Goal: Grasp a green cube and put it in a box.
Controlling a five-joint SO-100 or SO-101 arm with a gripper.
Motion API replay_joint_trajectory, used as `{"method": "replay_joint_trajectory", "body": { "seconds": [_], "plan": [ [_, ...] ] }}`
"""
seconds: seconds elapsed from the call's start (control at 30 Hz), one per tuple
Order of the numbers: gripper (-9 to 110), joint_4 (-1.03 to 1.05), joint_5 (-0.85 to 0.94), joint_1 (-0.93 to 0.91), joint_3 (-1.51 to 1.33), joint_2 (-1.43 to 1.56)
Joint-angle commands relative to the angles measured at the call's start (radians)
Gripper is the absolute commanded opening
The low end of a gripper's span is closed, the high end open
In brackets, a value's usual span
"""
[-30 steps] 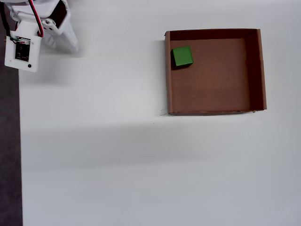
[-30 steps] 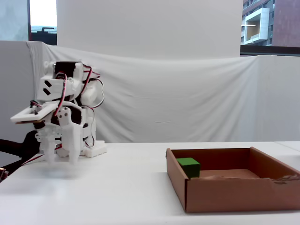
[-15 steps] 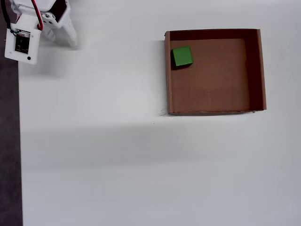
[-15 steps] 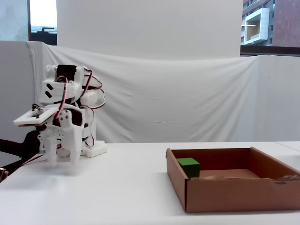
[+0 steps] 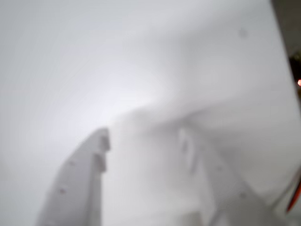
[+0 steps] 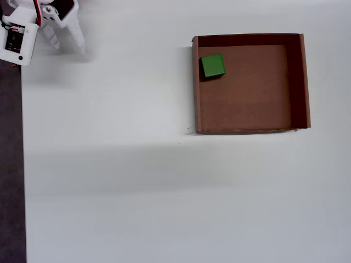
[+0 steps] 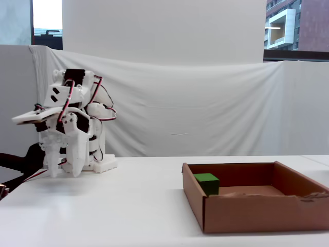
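Observation:
The green cube (image 6: 212, 65) lies inside the box (image 6: 252, 98), in its far left corner in the overhead view, close to the walls. In the fixed view the green cube (image 7: 207, 182) shows behind the box's front wall (image 7: 257, 211). My gripper (image 6: 64, 44) is folded back at the arm's base at the top left, far from the box. It points down at the table in the fixed view (image 7: 66, 172). In the blurred wrist view my gripper (image 5: 144, 139) has its jaws apart with nothing between them, over white table.
The white table (image 6: 109, 181) ends at a dark strip along the left edge of the overhead view (image 6: 11, 164). A white cloth backdrop (image 7: 205, 103) hangs behind the table. The arm's base and cables (image 7: 97, 154) stand at the left.

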State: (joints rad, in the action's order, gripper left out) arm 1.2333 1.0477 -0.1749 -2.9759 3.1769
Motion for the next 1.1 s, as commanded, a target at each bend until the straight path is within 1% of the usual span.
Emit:
{"method": "replay_joint_trajectory", "body": {
  "seconds": [0.0,0.3,0.37,1.07],
  "plan": [
    [19,0.009,-0.002,-0.018,0.005,0.006],
    [20,0.008,-0.026,-0.025,0.005,0.008],
    [21,0.005,-0.055,-0.025,0.005,0.008],
    [21,0.005,-0.061,-0.025,0.005,0.008]
  ]
}}
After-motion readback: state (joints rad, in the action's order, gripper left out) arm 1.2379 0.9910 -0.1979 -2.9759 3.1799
